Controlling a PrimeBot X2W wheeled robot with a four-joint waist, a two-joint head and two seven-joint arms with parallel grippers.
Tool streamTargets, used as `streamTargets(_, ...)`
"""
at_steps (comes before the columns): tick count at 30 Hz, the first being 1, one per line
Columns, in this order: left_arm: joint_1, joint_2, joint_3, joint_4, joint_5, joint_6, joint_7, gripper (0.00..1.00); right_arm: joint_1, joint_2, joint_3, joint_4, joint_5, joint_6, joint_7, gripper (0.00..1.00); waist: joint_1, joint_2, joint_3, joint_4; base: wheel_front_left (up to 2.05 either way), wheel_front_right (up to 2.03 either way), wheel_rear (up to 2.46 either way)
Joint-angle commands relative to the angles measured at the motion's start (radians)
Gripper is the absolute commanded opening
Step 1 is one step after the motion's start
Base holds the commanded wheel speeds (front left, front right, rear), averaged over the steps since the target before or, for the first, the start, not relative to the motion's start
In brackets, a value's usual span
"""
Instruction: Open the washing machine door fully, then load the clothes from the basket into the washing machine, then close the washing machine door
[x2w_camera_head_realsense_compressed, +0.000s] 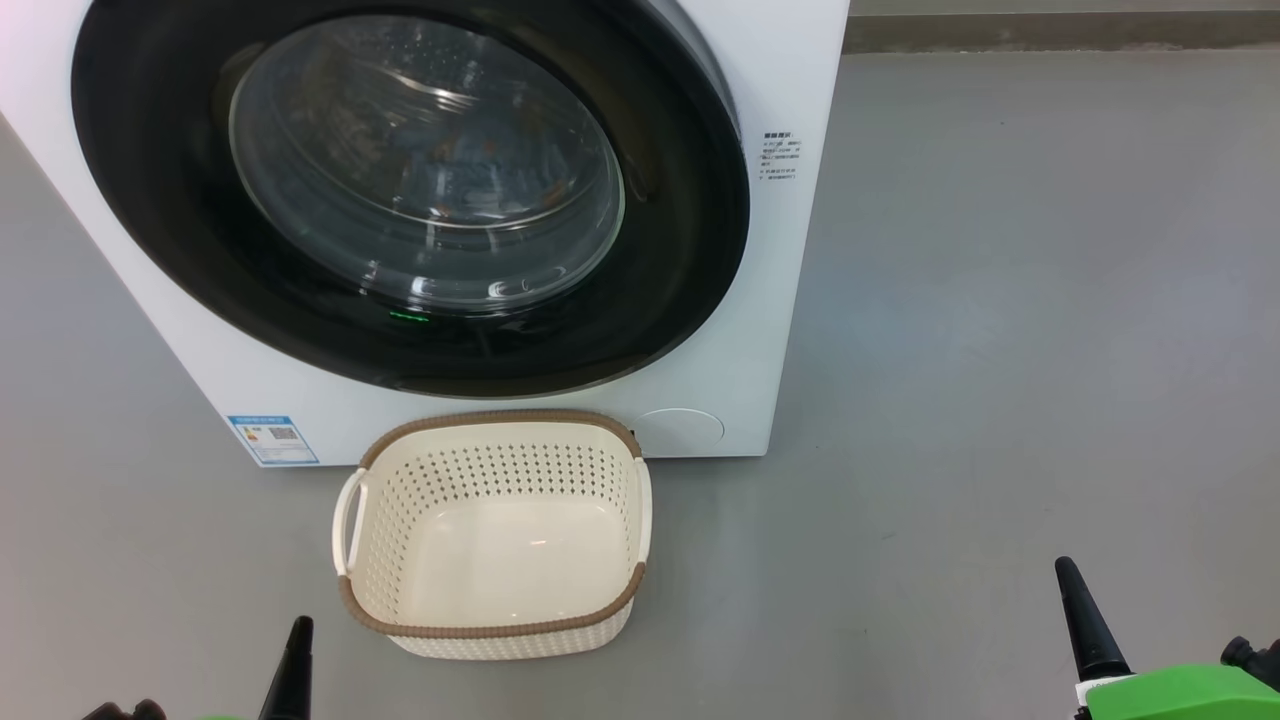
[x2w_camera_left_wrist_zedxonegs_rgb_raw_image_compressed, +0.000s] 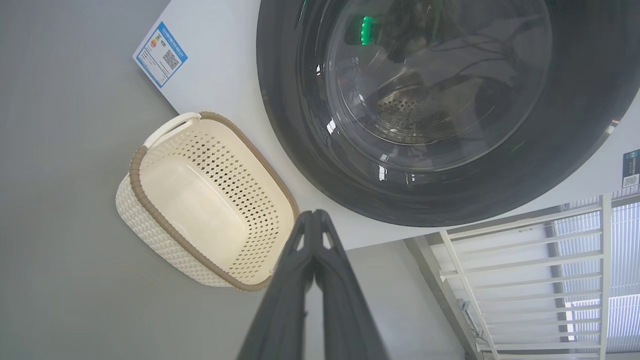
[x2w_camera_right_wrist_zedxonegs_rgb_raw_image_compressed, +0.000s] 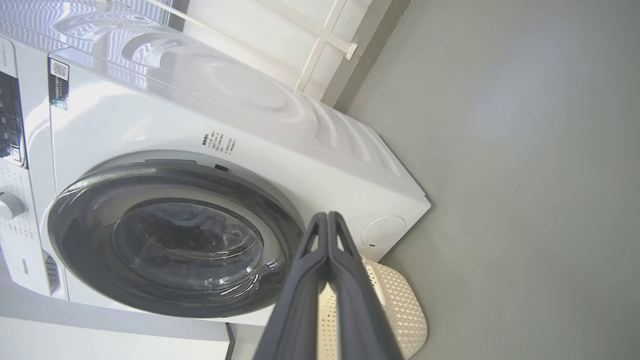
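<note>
While both arms are hovering low and well apart from the work, the washing machine door (x2w_camera_head_realsense_compressed: 425, 165) is lying shut, or very nearly so, against the front of the washing machine (x2w_camera_head_realsense_compressed: 790, 300). The basket (x2w_camera_head_realsense_compressed: 495, 420) is standing empty on the floor just before it. Dim orange-flecked shapes are showing through the glass, likely the clothes (x2w_camera_head_realsense_compressed: 460, 150) lying in the drum, though reflections are blurring them. The left gripper (x2w_camera_left_wrist_zedxonegs_rgb_raw_image_compressed: 314, 220) and the right gripper (x2w_camera_right_wrist_zedxonegs_rgb_raw_image_compressed: 327, 220) are each holding their two fingers pressed together on nothing. The door is looking rigid, hinged and fairly heavy with that thick glass, and its glossy black rim is probably slippery. The best hold is likely the rim's edge beside the small printed notice (x2w_camera_head_realsense_compressed: 780, 160), pressed flat rather than pinched. The clothes are looking soft and light.
</note>
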Motion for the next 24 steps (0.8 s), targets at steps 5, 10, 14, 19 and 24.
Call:
streamTargets(5, -0.054, 0.024, 0.032, -0.030, -0.078, -0.001, 0.017, 0.00, -0.051, 0.002, 0.012, -0.035, 0.063, -0.004, 0.021, 0.00, 0.0000, -0.0001, -0.003, 0.001, 0.00, 0.00, 0.00)
streamTargets(10, -0.060, 0.025, 0.037, -0.030, -0.134, -0.001, 0.032, 0.00, -0.055, 0.007, 0.009, -0.041, 0.110, -0.004, 0.035, 0.00, 0.0000, -0.0001, -0.005, 0.003, 0.00, 0.00, 0.00)
streamTargets(14, -0.065, 0.026, 0.041, -0.031, -0.179, -0.001, 0.044, 0.00, -0.058, 0.011, 0.006, -0.045, 0.147, -0.004, 0.047, 0.00, 0.0000, -0.0001, -0.007, 0.004, 0.00, 0.00, 0.00)
streamTargets(19, -0.071, 0.027, 0.046, -0.032, -0.236, -0.001, 0.059, 0.00, -0.063, 0.016, 0.003, -0.051, 0.194, -0.005, 0.062, 0.00, 0.0000, -0.0001, -0.009, 0.005, 0.00, 0.00, 0.00)
streamTargets(24, -0.076, 0.028, 0.050, -0.033, -0.281, -0.001, 0.071, 0.00, -0.066, 0.020, 0.001, -0.056, 0.231, -0.005, 0.074, 0.00, 0.0000, -0.0001, -0.011, 0.006, 0.00, 0.00, 0.00)
